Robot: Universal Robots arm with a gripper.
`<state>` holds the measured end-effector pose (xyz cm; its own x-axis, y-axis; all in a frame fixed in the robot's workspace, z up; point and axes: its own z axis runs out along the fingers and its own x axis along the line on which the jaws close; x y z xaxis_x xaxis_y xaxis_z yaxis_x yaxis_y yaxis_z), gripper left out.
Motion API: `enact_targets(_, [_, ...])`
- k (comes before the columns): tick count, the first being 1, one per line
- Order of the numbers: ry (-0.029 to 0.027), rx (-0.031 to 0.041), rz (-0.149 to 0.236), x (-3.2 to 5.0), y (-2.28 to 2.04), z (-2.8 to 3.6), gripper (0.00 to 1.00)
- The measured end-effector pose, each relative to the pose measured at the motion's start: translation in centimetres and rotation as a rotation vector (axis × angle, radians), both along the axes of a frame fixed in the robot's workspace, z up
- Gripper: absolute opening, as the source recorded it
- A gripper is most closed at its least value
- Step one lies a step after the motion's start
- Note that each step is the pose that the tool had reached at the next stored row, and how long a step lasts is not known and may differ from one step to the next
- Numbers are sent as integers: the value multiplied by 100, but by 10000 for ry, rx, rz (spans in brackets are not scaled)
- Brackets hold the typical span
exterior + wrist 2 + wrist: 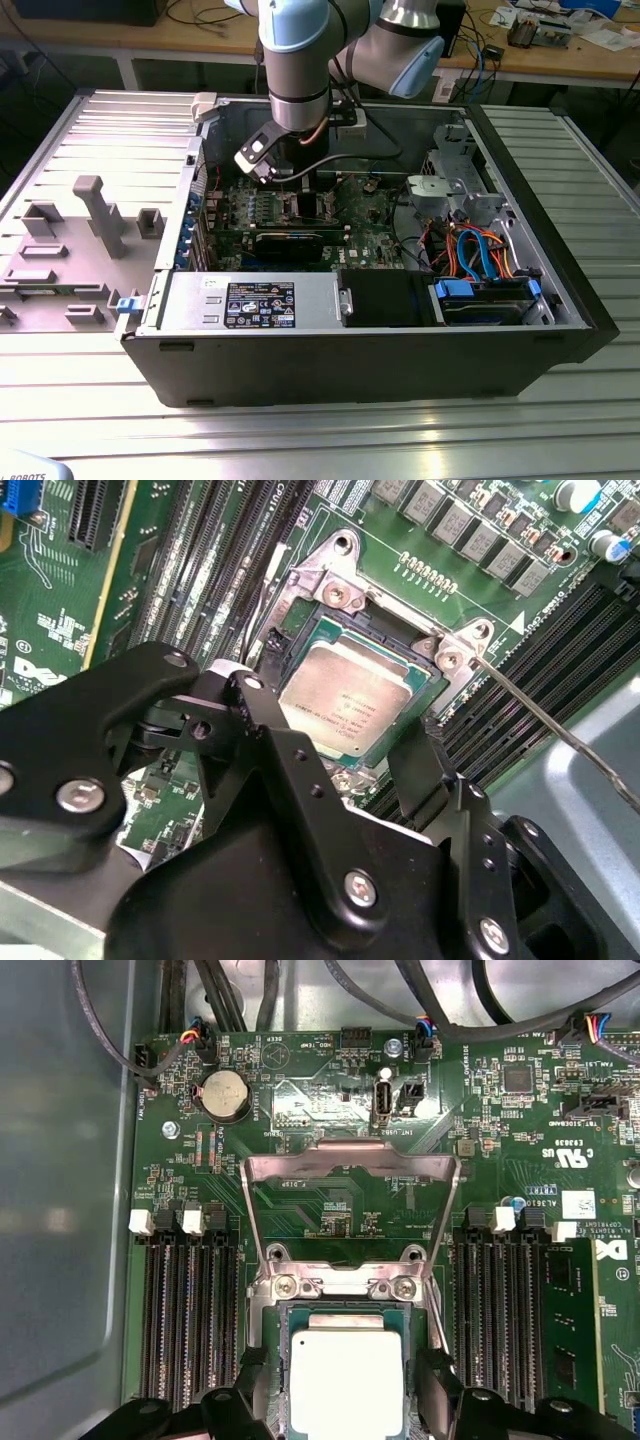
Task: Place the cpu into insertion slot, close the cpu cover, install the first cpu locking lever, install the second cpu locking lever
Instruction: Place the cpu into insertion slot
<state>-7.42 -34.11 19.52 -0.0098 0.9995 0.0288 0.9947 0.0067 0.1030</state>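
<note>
The cpu [347, 1380] [345, 705] lies flat in the insertion slot [278, 1360] on the green motherboard, silver top up. My gripper [345, 1395] [335, 725] straddles it, open, with one black finger [252, 1385] on each side and a small gap to the chip's edges. The cpu cover [350, 1165] stands raised off the socket on its hinge, a silvery frame with the board showing through its centre. A thin locking lever [560, 730] sticks out free past the socket corner. In the exterior view, the gripper [285, 185] is low over the board inside the computer case [400, 370].
Rows of black memory slots [190, 1310] [495, 1310] flank the socket. Cables [430, 1000] run along the board's far edge. In the exterior view, a black card [290, 240], a power supply [250, 300] and a drive cage with blue cables [480, 280] fill the case; a grey fixture plate [80, 230] lies at the exterior view's left.
</note>
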Motion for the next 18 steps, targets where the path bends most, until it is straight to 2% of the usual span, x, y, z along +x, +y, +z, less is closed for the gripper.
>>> enact_targets(6, [1, -41, -8, 0, 34, 1, 69])
enact_targets(17, [2, -43, -7, 7, 46, -23, 69])
enact_targets(18, [0, -106, -7, 7, 52, -23, 69])
